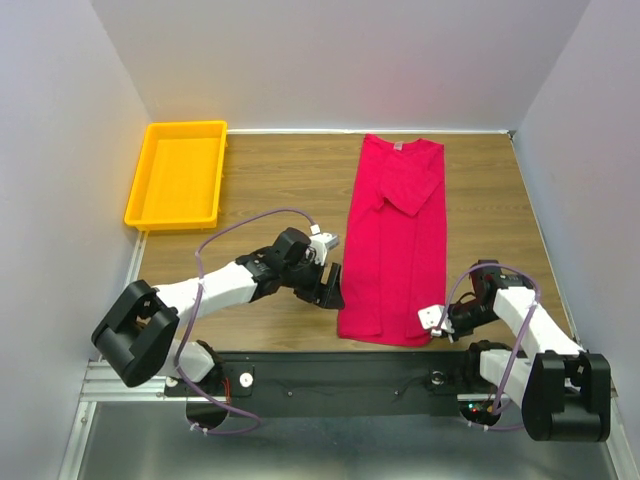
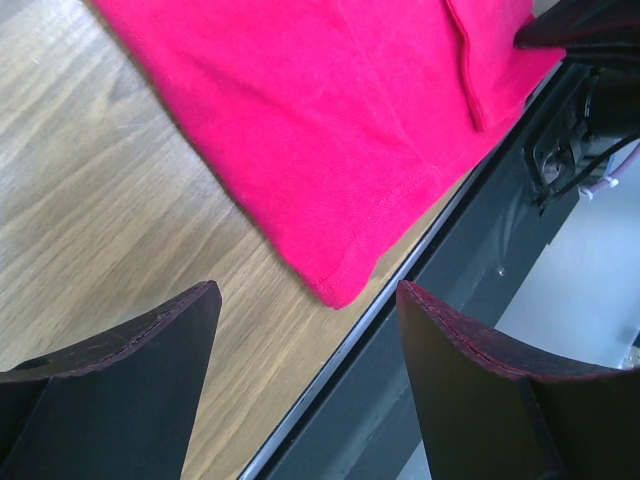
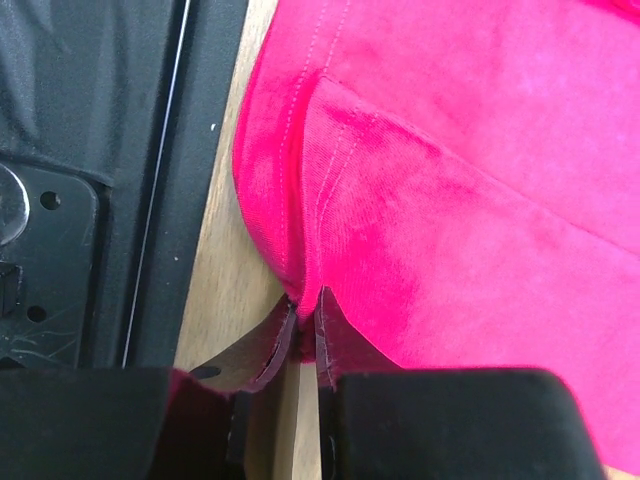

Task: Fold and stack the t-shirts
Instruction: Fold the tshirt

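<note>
The t-shirt [image 1: 395, 235] lies flat on the table [image 1: 270, 180], right of centre. It is folded lengthwise into a narrow strip that runs from the far edge to the near edge, collar at the far end, with one sleeve turned over the top. The tray [image 1: 137, 190] sits at the far left corner, well apart.

Right gripper [image 3: 305, 312]: the fingers are pressed together on the near right corner of the hem, with fabric pinched between the tips. Left gripper [image 2: 310, 300]: the jaws are spread wide and hold nothing. It is poised just beside the near left corner of the hem.

Step in hand, as judged: securing both hem corners for the crosswise fold. The next move calls for the left gripper to close on its corner. Both corners then lift together and travel toward the collar, kept level so the strip does not skew.
</note>
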### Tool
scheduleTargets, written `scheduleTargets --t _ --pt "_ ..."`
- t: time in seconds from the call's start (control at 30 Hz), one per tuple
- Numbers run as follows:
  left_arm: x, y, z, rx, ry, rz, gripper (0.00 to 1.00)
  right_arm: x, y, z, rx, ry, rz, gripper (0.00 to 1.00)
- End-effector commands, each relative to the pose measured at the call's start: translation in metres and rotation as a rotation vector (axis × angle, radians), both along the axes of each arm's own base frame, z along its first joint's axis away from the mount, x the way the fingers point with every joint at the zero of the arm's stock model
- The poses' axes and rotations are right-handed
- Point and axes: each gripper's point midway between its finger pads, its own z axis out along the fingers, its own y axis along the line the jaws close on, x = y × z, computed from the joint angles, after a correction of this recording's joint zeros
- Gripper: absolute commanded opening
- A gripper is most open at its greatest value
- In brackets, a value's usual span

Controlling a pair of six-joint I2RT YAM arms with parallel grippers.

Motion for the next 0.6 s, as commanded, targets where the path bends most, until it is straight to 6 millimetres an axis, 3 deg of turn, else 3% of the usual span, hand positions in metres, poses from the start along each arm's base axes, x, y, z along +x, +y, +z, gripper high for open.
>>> scheduleTargets --t 0.0,0.13,0.33,0.57 --pt "0.001 -0.011 0.014 -0.058 -0.030 -0.053 0.82 0.039 0.016 0.025 0.074 -0.268 0.210 0.01" --pt "0.002 -0.014 0.021 -0.067 -0.060 -0.093 0.82 0.051 0.018 0.037 0.106 -0.211 0.114 0.01" --pt "0.002 -0.026 0.033 -0.013 -0.205 -0.245 0.84 0.050 0.023 0.042 0.144 -0.198 0.063 0.01" --pt "-0.029 -0.041 0.037 0.104 -0.530 -0.585 0.86 0.042 0.023 0.038 0.144 -0.187 0.043 0.01"
